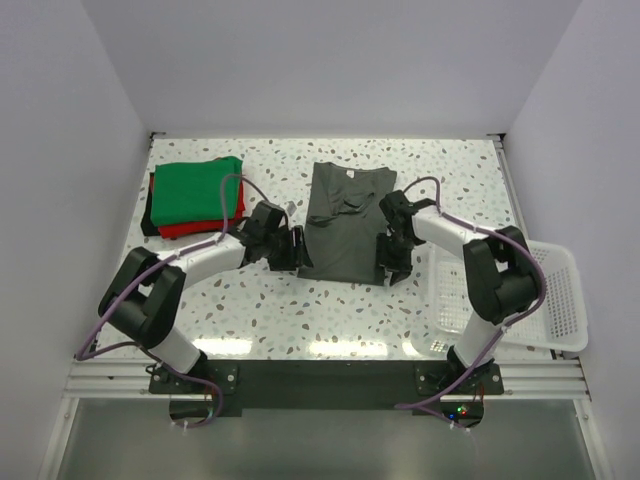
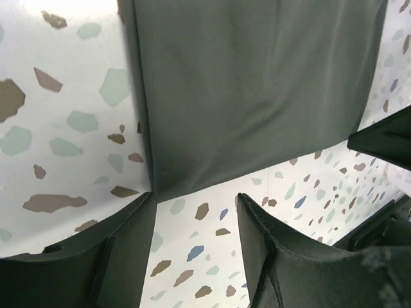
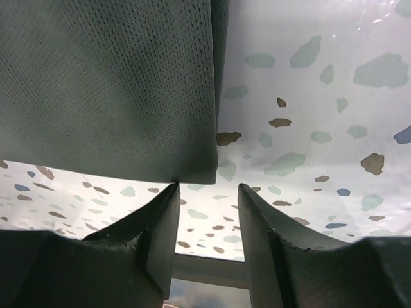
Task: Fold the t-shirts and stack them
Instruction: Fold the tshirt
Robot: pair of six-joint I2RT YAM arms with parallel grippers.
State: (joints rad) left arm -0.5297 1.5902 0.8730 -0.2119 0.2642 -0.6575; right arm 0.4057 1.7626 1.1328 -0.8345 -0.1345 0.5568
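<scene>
**While both grippers gape, the charcoal t-shirt lies flat between them**

Though the left gripper sits right at the near left corner of the charcoal-grey t-shirt, its fingers are spread apart and grip nothing. Only speckled tabletop shows in the gap between them. The hem corner ends at the tip of one finger; whether cloth and finger touch cannot be told.

The right gripper mirrors this at the near right corner. Its jaws are likewise spread and hold nothing, and the shirt's corner stops just beyond one fingertip. Its wrist view shows a doubled layer of mesh-weave fabric along that side edge.

From above, the charcoal-grey t-shirt lies flat in the middle of the terrazzo table. Its collar is toward the far side and its hem toward the arms, and its sides are turned in so that it forms a long narrow rectangle. A few wrinkles show below the collar. Both arms reach in from their bases and bracket the hem end, one on each side.

Well apart, at the far left corner of the table, a green t-shirt is folded into a rectangle. It rests on top of a folded red t-shirt, whose near edge sticks out beneath it.

A white mesh basket sits at the table's right edge, beside the right arm's base, and overhangs the side.
</scene>
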